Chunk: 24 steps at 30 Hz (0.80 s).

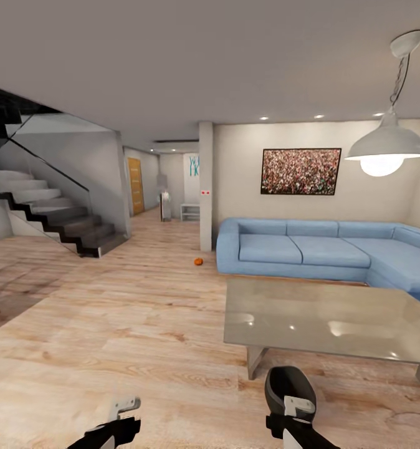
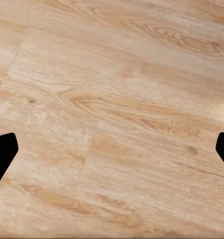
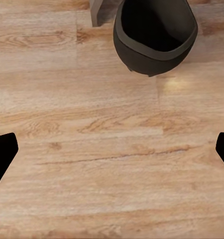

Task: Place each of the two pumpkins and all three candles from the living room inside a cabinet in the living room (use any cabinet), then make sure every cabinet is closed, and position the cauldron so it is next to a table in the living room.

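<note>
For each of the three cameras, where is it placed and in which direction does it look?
Head view: up on the head, facing forward across the living room; table, pumpkin, both arms low in frame.
Left wrist view: near the left tool, facing down at bare floor; dark fingertips at the edges.
Right wrist view: near the right tool, facing down at floor.
Shared: head and right wrist both show the cauldron.
</note>
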{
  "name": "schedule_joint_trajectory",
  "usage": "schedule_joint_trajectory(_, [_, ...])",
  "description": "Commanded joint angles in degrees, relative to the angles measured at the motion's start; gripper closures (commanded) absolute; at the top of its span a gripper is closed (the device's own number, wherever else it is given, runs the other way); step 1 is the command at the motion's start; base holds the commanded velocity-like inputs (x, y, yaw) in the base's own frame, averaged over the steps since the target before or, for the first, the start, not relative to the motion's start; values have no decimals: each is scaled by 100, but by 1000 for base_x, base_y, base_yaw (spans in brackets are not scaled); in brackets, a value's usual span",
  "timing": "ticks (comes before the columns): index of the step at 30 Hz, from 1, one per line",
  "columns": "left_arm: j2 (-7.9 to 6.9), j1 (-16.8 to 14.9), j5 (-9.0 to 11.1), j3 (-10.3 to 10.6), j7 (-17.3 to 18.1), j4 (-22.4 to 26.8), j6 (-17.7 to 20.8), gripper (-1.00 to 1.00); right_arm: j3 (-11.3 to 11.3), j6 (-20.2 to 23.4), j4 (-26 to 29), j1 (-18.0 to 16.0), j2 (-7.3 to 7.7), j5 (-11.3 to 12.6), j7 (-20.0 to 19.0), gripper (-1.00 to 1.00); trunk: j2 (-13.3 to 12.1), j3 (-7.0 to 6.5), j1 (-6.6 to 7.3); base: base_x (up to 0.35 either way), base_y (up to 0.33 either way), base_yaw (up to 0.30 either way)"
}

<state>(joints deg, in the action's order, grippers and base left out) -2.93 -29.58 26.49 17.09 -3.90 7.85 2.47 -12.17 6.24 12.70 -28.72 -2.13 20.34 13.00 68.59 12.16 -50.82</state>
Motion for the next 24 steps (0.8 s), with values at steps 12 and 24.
schedule_joint_trajectory(12, [-3, 90, 108, 36, -15, -2, 0, -100, -57, 35, 14, -2, -4, 32, -39, -100, 5, 121, 0, 0, 0, 0])
schedule_joint_trajectory(24, [-5, 92, 104, 31, 30, -5, -1, -100, -64, 35, 23, -2, -40, 27, -43, -100, 5, 157, 0, 0, 0, 0])
